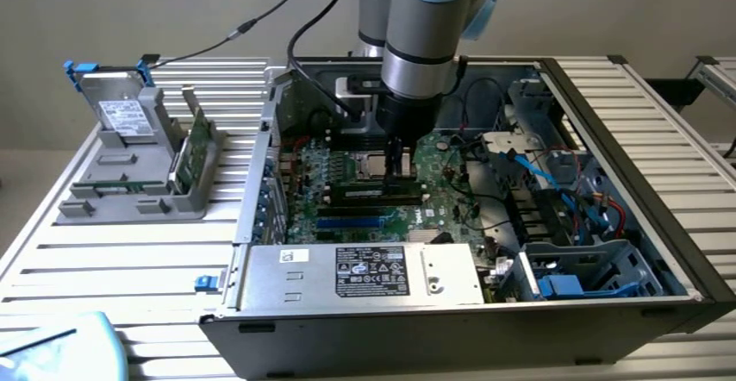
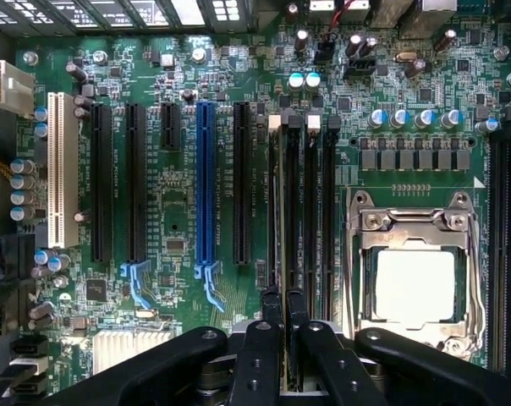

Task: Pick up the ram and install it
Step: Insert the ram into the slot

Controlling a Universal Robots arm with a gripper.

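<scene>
Reaching into the open computer case (image 1: 460, 338), exterior view: gripper (image 1: 399, 167) low over the motherboard (image 1: 308, 193), just beside the CPU socket (image 1: 371, 170). Wrist view: gripper (image 2: 284, 309) pinched narrow on the ram (image 2: 283, 279), held edge-on along the black slots (image 2: 311, 211) beside that socket.

Arm (image 1: 421, 28) vertical, wrist pointing down, end effector (image 2: 284, 309) pinched nearly closed

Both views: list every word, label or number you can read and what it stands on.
Power supply label: too small to read.
Drive label in the grey rack: blurred.
Motherboard white printing: too small to read.
Nothing can be quoted.
</scene>
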